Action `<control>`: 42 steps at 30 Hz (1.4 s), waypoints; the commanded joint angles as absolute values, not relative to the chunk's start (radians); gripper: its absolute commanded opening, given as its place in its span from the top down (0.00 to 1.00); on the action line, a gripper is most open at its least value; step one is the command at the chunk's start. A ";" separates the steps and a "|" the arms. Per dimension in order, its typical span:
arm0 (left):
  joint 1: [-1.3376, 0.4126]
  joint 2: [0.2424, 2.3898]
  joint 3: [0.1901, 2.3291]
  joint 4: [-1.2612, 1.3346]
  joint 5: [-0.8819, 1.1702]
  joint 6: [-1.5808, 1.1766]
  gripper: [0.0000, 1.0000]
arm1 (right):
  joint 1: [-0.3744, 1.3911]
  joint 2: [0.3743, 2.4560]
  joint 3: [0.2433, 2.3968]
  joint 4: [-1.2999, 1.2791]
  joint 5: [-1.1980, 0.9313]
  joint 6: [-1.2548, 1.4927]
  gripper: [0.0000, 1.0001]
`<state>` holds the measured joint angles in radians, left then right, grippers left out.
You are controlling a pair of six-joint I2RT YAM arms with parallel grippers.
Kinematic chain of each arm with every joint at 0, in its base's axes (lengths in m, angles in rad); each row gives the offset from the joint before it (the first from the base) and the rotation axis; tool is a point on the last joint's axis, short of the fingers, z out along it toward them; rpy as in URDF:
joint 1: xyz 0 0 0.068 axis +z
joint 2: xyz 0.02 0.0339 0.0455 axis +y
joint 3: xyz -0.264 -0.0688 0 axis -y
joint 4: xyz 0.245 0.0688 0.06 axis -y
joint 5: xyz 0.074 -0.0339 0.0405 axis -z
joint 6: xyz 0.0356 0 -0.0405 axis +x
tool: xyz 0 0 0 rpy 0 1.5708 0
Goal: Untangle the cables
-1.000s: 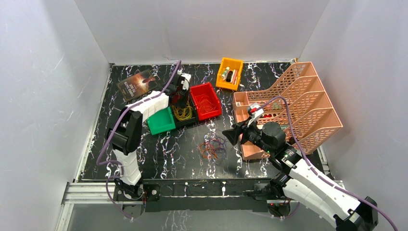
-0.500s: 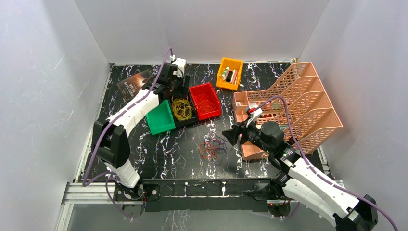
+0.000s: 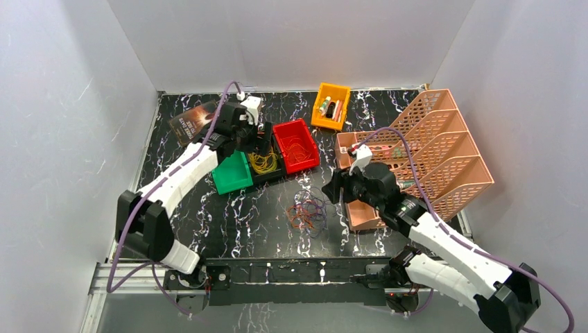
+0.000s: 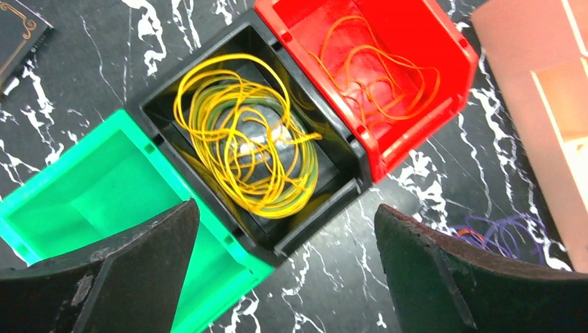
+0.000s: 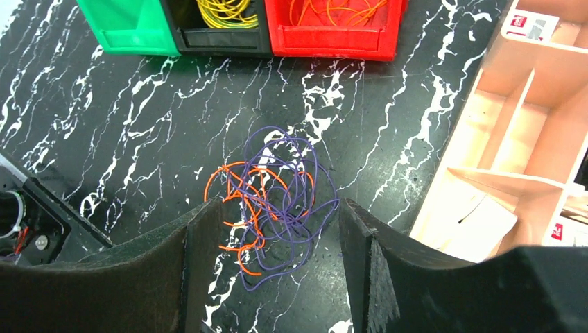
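Purple-orange cables (image 5: pixel 274 198) tangled on table (image 5: pixel 104 104), sharp only from right wrist, right gripper (image 5: pixel 277 208) spread empty above, left gripper (image 4: pixel 284 215) spread empty over yellow wire (image 4: pixel 246 135) in black bin (image 4: pixel 315 222), neighbouring green bin (image 4: pixel 90 187) cropped

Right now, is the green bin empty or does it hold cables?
Empty where visible: the green bin shows only bare floor, while yellow cables fill the black bin beside it.
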<state>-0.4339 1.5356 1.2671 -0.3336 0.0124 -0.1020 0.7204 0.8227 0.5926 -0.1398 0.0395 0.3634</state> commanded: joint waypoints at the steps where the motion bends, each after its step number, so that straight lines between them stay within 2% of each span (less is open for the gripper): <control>1: -0.428 1.385 1.185 -0.370 0.080 -0.171 0.02 | 0.724 0.899 0.706 -0.251 0.078 0.383 0.31; 8: -0.428 1.220 1.032 -0.347 0.168 -0.196 0.02 | 0.725 1.083 0.772 -0.232 -0.088 0.298 0.32; 14: -0.427 1.093 0.917 -0.291 0.240 -0.198 0.02 | 0.725 1.264 0.861 -0.278 -0.212 0.111 0.32; 18: -0.428 1.079 0.901 -0.308 0.240 -0.188 0.02 | 0.724 1.359 0.897 -0.313 -0.190 0.032 0.31; 23: -0.428 1.066 0.896 -0.314 0.235 -0.165 0.02 | 0.725 1.442 0.921 -0.271 -0.114 -0.003 0.37; 25: -0.428 1.063 0.900 -0.311 0.228 -0.163 0.02 | 0.725 1.448 0.927 -0.249 -0.121 -0.012 0.67; 26: -0.428 1.062 0.900 -0.303 0.231 -0.164 0.02 | 0.725 1.430 0.925 -0.246 -0.131 -0.012 0.78; 30: -0.429 1.036 0.873 -0.230 0.252 -0.175 0.02 | 0.725 1.345 0.913 -0.245 -0.161 -0.004 1.00; 36: -0.428 0.950 0.772 -0.019 0.374 -0.179 0.02 | 0.725 1.204 0.956 -0.332 -0.167 0.007 1.00; 42: -0.428 0.835 0.568 0.425 0.543 -0.226 0.02 | 0.725 1.123 1.077 -0.433 -0.162 0.029 1.00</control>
